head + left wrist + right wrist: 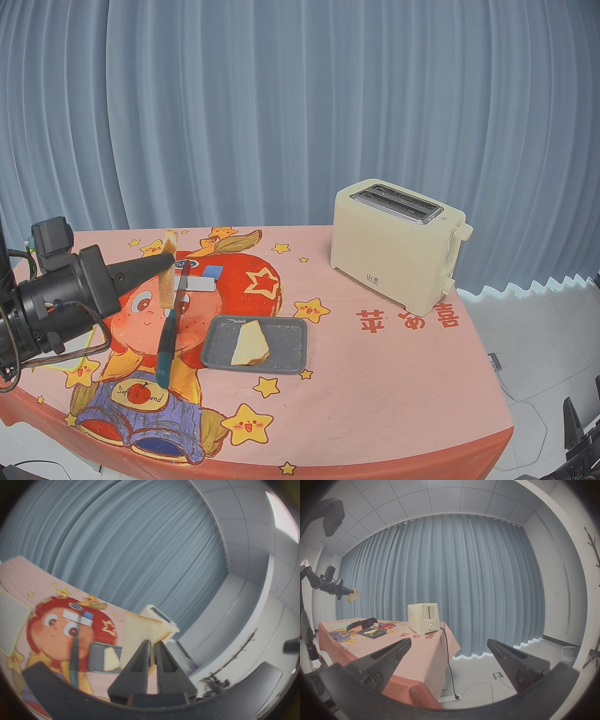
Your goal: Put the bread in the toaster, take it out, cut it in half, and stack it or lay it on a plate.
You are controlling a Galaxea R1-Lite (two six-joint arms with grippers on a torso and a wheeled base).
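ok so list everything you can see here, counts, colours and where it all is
toaster: 1, cream, right rear of the table
plate: 1, grey, rectangular, on the table left of and nearer than the toaster
loose bread half: 1, pale with a brown crust, lying flat on the plate
held bread half: 1, same colours, in the air over the table's left side
knife: 1, teal handle, lying on the cloth left of the plate
tablecloth: 1, pink with a cartoon print, covering the table
curtain: 1, blue-grey, behind the table
cord: 1, black, from the toaster down to the floor
left hand: shut on the held bread half
right hand: open, low, off the table's right side
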